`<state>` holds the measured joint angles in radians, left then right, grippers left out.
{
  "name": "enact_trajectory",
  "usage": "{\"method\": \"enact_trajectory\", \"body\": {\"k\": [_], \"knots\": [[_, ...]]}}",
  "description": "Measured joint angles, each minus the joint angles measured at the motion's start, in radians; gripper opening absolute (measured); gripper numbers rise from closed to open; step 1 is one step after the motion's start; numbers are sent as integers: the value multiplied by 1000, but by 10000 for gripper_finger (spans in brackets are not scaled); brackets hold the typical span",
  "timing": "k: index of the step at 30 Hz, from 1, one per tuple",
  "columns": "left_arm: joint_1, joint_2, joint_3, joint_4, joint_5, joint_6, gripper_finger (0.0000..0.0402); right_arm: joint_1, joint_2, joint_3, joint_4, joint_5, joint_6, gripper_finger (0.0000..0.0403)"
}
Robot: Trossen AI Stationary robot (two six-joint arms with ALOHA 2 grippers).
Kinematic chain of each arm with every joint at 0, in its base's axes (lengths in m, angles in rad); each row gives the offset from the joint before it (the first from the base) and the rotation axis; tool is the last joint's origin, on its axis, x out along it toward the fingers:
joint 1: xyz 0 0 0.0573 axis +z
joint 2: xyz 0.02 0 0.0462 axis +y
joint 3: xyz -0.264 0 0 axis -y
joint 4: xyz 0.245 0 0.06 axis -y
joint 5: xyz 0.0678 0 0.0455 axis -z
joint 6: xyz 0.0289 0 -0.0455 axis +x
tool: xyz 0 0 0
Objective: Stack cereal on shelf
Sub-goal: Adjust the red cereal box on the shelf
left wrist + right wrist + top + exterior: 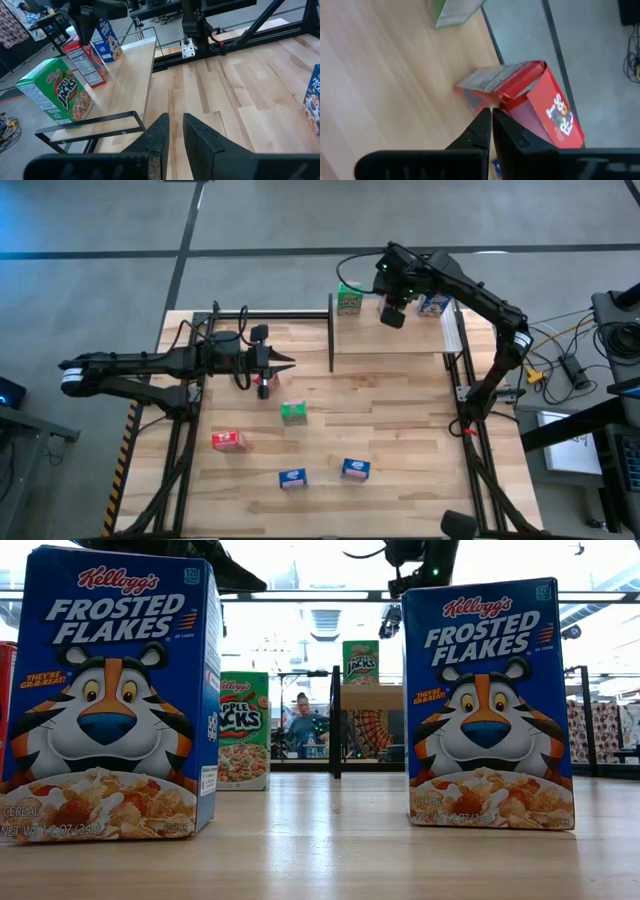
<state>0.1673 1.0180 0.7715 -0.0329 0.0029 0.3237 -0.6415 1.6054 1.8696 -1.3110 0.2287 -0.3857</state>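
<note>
The shelf (390,338), a flat light-wood panel on black posts, sits at the table's (420,440) far edge. Three boxes stand along its back rim: a green box (349,301), a red box (530,95) under the right arm, and a blue box (434,304); the front of the panel lies bare. The right gripper (490,131) hovers over the red box, fingers pressed together, touching nothing I can make out. On the plank table, well apart, stand a second green box (293,412), two more red boxes (227,440) and two blue ones (292,478) (356,469). The left gripper (175,131) hangs mid-table, fingers nearly together, empty
</note>
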Motion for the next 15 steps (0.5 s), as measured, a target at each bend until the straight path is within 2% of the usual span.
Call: {"method": "enact_trajectory", "body": {"k": [15], "knots": [[0,0,0,-2,0,0,38,0,0,-46,98,8,12,8]]}}
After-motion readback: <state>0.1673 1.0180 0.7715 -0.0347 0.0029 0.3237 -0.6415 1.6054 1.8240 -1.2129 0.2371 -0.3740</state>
